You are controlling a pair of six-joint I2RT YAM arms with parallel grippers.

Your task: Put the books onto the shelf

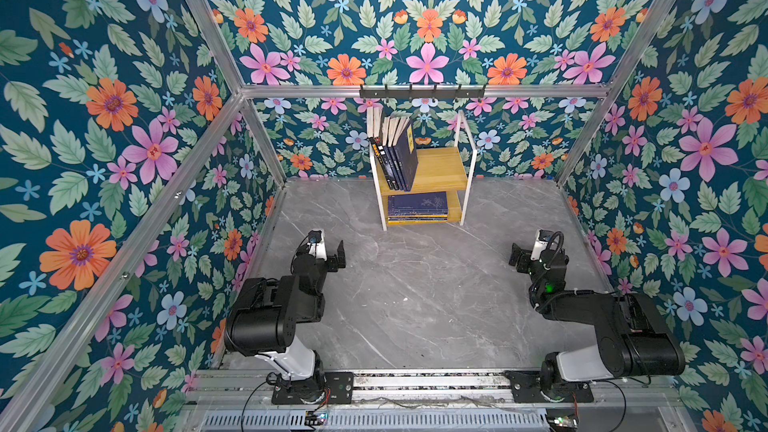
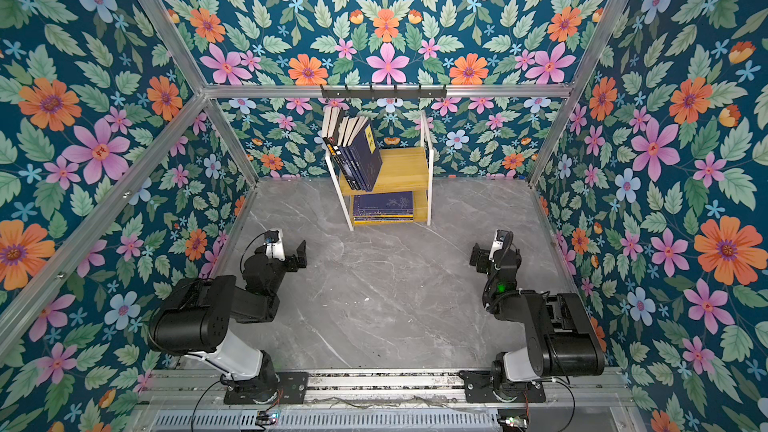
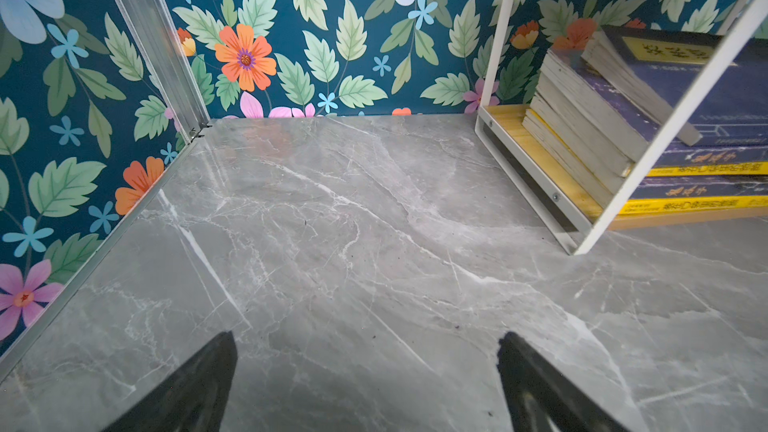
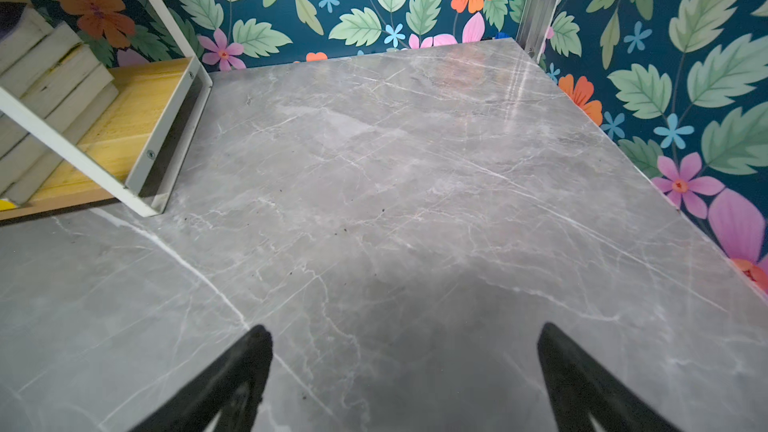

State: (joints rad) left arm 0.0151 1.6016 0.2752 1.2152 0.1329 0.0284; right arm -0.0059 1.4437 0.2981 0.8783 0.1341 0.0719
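1. Top views both show the books (image 1: 399,155) on the shelf (image 1: 440,168): several lean upright against one end frame, others lie stacked flat below.
2. Left hand (image 3: 365,367) and right hand (image 4: 405,367) gape empty above the tabletop (image 1: 415,284), well short of the shelf, likely parked because no book lies loose.

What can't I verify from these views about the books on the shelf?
Upright books, both top views: only spines and the outermost navy cover show; the others hide one another.
Flat stack, both top views: the shelf's upper board hides its back; lower covers are buried.
Flat stack, left wrist view: cut by the picture edge, crossed by a white frame leg.
Spine titles: too small in top views.
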